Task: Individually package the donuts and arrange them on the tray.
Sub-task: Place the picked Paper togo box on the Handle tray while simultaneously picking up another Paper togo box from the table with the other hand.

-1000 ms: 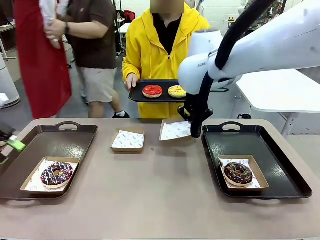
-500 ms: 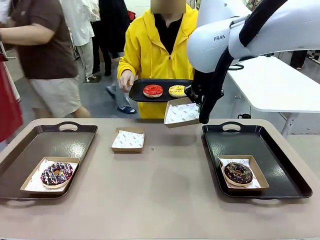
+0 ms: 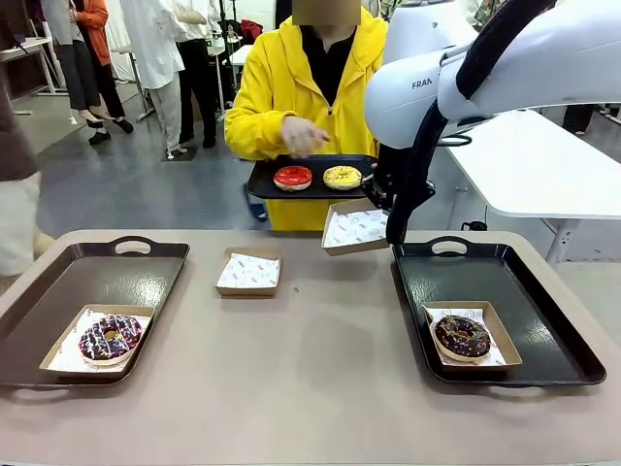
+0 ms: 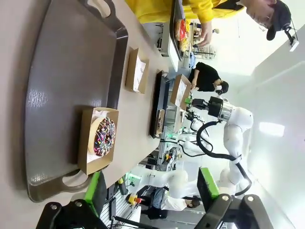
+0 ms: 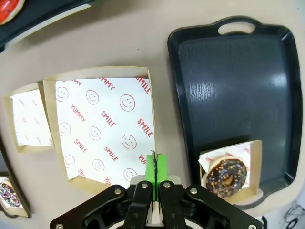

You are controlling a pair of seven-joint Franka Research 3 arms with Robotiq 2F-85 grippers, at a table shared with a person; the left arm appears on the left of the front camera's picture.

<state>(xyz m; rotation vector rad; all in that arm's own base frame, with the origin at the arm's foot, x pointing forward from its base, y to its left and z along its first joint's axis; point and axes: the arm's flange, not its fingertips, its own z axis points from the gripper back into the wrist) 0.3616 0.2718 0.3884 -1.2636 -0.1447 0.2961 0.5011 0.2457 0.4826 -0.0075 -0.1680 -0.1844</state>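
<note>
Watch your right gripper (image 5: 156, 164), clenched on only the rim of the empty box (image 5: 102, 129) mid-frame: a dropped-in donut (image 3: 343, 177) could tip it loose; left gripper (image 4: 150, 191) is released.

findings, changes only. the right gripper (image 3: 375, 202), clamped on the edge of a paper-lined box (image 3: 356, 225), has carried that box up and slightly right from its low position over the far edge of the table (image 3: 320, 369). the box now hangs tilted in the air, just below the small tray (image 3: 262, 182) the person holds. most of the rise fell in the first half second, with only a slight settling since.

the person's hand (image 3: 304, 136) has left the small tray's left rim and is raised above the red donut (image 3: 293, 177).

the left gripper (image 4: 150, 191), fingers wide apart, has drawn back from the table's left edge.

the bystanders behind have moved left; one (image 3: 14, 194) now stands at the picture's left edge.
</note>
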